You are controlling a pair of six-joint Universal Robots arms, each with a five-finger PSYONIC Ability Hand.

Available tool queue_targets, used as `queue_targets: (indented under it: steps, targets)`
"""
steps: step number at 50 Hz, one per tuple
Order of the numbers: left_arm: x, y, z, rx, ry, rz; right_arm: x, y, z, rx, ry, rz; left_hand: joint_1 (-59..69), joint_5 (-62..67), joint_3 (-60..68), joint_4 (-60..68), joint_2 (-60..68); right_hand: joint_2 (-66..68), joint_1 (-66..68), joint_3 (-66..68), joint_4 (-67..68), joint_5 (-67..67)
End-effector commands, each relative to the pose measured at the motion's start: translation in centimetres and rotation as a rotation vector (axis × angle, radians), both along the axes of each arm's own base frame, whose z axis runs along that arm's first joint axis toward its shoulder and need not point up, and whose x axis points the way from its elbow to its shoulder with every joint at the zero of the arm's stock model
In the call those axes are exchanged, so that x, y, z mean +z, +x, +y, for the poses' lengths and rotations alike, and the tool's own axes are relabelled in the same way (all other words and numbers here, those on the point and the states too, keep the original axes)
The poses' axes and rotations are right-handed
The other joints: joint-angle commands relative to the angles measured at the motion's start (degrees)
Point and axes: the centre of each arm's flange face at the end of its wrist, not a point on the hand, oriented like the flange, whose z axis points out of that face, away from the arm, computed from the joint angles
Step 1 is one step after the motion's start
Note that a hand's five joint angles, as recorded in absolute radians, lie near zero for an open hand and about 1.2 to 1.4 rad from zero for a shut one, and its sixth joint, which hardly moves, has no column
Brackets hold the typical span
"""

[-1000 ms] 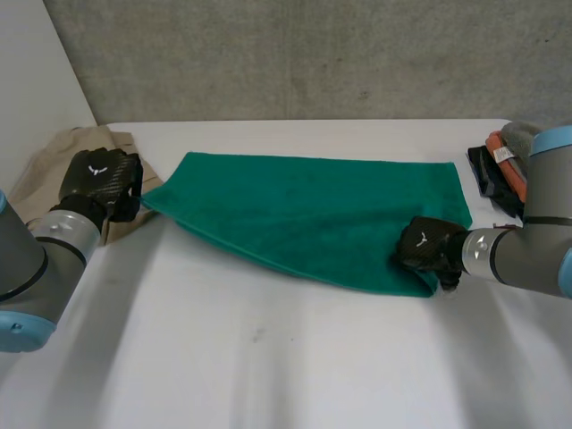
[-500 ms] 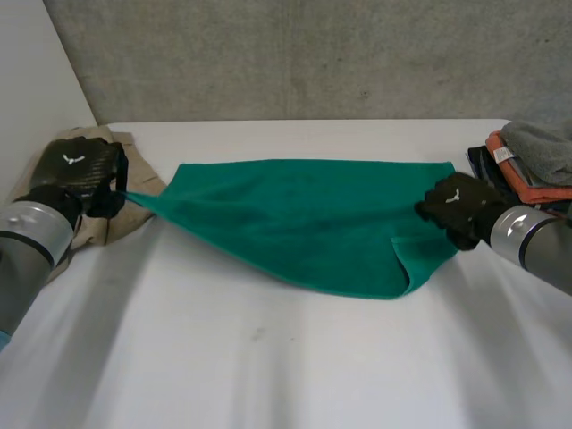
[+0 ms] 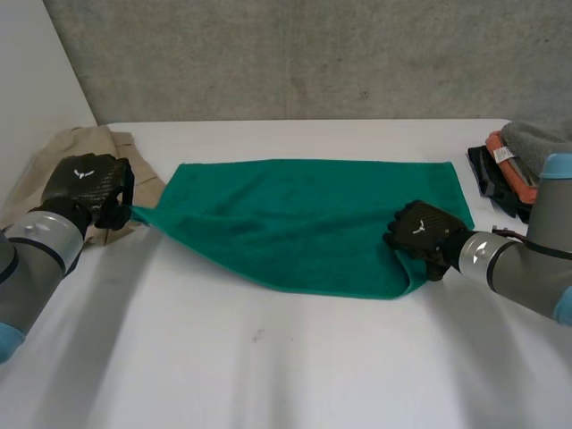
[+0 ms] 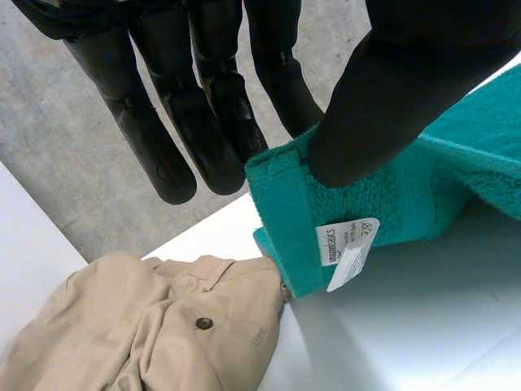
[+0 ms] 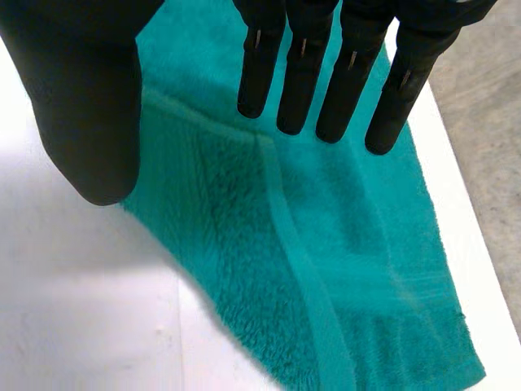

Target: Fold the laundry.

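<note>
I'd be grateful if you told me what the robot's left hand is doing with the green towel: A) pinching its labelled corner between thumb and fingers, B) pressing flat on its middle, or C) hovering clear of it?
A: the left hand clamps the green towel at its corner, by the white label, between thumb and fingers.

Plain green towel [image 3: 295, 219] with white tag [image 4: 346, 244]; beige trousers [image 3: 89, 141]; white table [image 3: 268, 366]; grey wall [image 3: 295, 54].
</note>
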Motion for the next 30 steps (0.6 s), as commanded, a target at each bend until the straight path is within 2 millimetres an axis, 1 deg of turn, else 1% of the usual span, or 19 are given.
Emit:
queue_targets:
  steps: [1, 6, 7, 8, 10, 11, 14, 15, 17, 18, 19, 21, 22, 25, 26, 30]
  targets:
    - [0.1, 0.3, -0.1, 0.010, 0.005, 0.004, -0.4, -0.2, -1.3, -0.038, -0.021, -0.001, 14.5, 12.6, 11.7, 11.1, 11.3, 45.6, 45.6, 46.0, 46.0, 47.0]
    - [0.1, 0.8, 0.2, 0.025, 0.035, 0.009, 0.2, -0.4, -1.1, -0.076, 0.003, -0.056, 14.5, 12.6, 11.7, 11.1, 11.3, 45.6, 45.6, 46.0, 46.0, 47.0]
    - [0.3, 0.9, 0.5, 0.028, 0.044, 0.009, 1.2, -0.7, -1.0, -0.092, -0.008, -0.064, 14.5, 12.6, 11.7, 11.1, 11.3, 45.6, 45.6, 46.0, 46.0, 47.0]
    - [0.4, 1.0, 0.7, 0.030, 0.049, 0.009, 1.7, -1.0, -0.8, -0.103, -0.011, -0.063, 14.5, 12.6, 11.7, 11.1, 11.3, 45.6, 45.6, 46.0, 46.0, 47.0]
    - [0.7, 1.2, 1.4, 0.031, 0.066, 0.004, 2.6, -1.7, -0.3, -0.128, 0.002, -0.055, 14.5, 12.6, 11.7, 11.1, 11.3, 45.6, 45.6, 46.0, 46.0, 47.0]
    - [1.0, 1.4, 2.0, 0.034, 0.087, 0.001, 3.5, -2.4, 0.6, -0.151, 0.021, -0.036, 14.5, 12.6, 11.7, 11.1, 11.3, 45.6, 45.6, 46.0, 46.0, 47.0]
    - [1.5, 1.7, 3.2, 0.034, 0.121, -0.011, 4.9, -3.6, 1.8, -0.180, 0.045, 0.003, 14.5, 12.6, 11.7, 11.1, 11.3, 45.6, 45.6, 46.0, 46.0, 47.0]
    - [1.7, 1.8, 4.0, 0.029, 0.149, -0.022, 5.4, -4.6, 2.5, -0.199, 0.067, 0.043, 14.5, 12.6, 11.7, 11.1, 11.3, 45.6, 45.6, 46.0, 46.0, 47.0]
    - [1.8, 2.1, 4.5, 0.032, 0.169, -0.031, 5.6, -5.2, 2.9, -0.199, 0.082, 0.068, 14.5, 12.6, 11.7, 11.1, 11.3, 45.6, 45.6, 46.0, 46.0, 47.0]
    - [1.8, 2.3, 5.0, 0.029, 0.193, -0.041, 5.7, -5.1, 3.1, -0.182, 0.082, 0.080, 14.5, 12.6, 11.7, 11.1, 11.3, 45.6, 45.6, 46.0, 46.0, 47.0]
    - [1.7, 2.4, 5.1, 0.027, 0.201, -0.044, 5.7, -4.9, 3.0, -0.169, 0.069, 0.074, 14.5, 12.6, 11.7, 11.1, 11.3, 37.5, 37.4, 37.8, 37.8, 38.8]
    - [1.7, 2.4, 5.1, 0.012, 0.200, -0.051, 5.6, -4.2, 3.0, -0.143, 0.041, 0.048, 14.5, 12.6, 11.7, 11.1, 11.3, 16.6, 16.6, 17.0, 17.0, 18.0]
    - [1.7, 2.3, 5.0, -0.004, 0.188, -0.055, 5.2, -3.4, 2.8, -0.114, 0.022, 0.017, 14.5, 12.6, 11.7, 11.1, 11.3, 3.5, 3.5, 3.9, 3.9, 4.9]
    - [1.9, 2.1, 4.5, -0.016, 0.161, -0.059, 4.5, -2.5, 2.2, -0.071, -0.014, -0.023, 14.5, 12.6, 11.7, 11.1, 11.3, 3.2, 3.2, 3.6, 3.6, 4.6]
    - [1.8, 2.0, 4.0, -0.019, 0.150, -0.059, 4.1, -2.1, 1.8, -0.048, -0.033, -0.037, 14.5, 12.6, 11.7, 11.1, 11.3, 3.1, 3.0, 3.4, 3.4, 4.4]
    - [1.7, 1.8, 3.1, -0.007, 0.133, -0.058, 2.8, -1.1, 1.0, 0.000, -0.025, -0.052, 14.5, 12.6, 11.7, 11.1, 11.3, 1.7, 1.7, 2.1, 2.1, 3.1]
